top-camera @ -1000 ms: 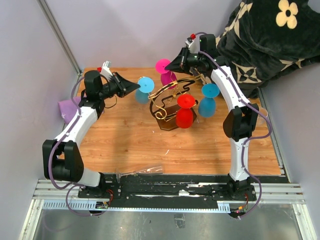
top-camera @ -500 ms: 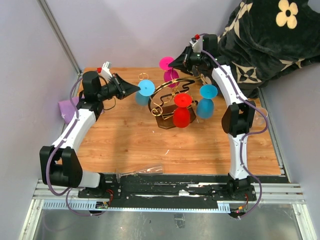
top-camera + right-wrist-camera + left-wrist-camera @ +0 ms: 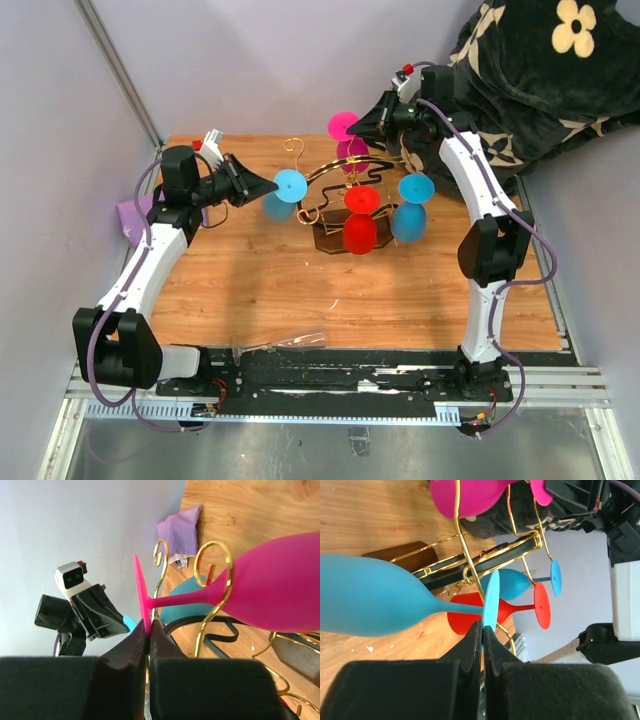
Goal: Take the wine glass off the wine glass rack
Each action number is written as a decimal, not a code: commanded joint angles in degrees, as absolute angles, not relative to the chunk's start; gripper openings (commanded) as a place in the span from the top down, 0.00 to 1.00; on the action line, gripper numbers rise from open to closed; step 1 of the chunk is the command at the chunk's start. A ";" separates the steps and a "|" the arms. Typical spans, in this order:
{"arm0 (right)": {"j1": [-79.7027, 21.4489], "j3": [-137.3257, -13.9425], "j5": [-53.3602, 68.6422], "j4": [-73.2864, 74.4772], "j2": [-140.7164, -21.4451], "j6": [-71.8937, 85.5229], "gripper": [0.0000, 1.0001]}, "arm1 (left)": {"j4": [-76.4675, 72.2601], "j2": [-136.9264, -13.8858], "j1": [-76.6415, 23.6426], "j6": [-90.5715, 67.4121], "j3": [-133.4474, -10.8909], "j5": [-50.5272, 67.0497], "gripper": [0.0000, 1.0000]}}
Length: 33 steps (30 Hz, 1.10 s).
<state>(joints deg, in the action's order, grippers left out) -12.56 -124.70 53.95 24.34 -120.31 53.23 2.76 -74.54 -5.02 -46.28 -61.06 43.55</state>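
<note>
— Two glasses are gripped, then?
— Yes. The left pincer [image 3: 482, 630] is pinched shut on the foot of the light blue wine glass [image 3: 375, 602], at the left end of the wine glass rack [image 3: 328, 238] mid-worktop [image 3: 300, 290]. The right pincer [image 3: 148, 626] is clamped on the foot of the pink glass [image 3: 280, 585], its stem between gold curls at the rack's far side.

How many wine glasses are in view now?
At least 5: left blue glass in the left end effector; pink glass, behind the rack, in the right end effector; red glass in front; right blue glass at its right; a clear one on its side at the table's front edge.
</note>
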 commanded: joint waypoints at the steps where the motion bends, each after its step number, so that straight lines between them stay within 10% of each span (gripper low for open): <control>1: -12.75 -122.81 57.52 22.87 -117.24 52.76 0.99 | 4.85 -73.15 -5.45 -44.89 -62.55 44.19 0.99; 20: -15.07 -126.96 67.80 -7.69 -125.94 80.64 0.99 | 16.38 -71.77 -1.75 -38.27 -67.33 41.63 1.00; 33: -15.07 -138.19 68.02 6.72 -123.47 65.37 0.99 | 31.49 -75.79 2.68 -25.41 -78.38 25.29 1.00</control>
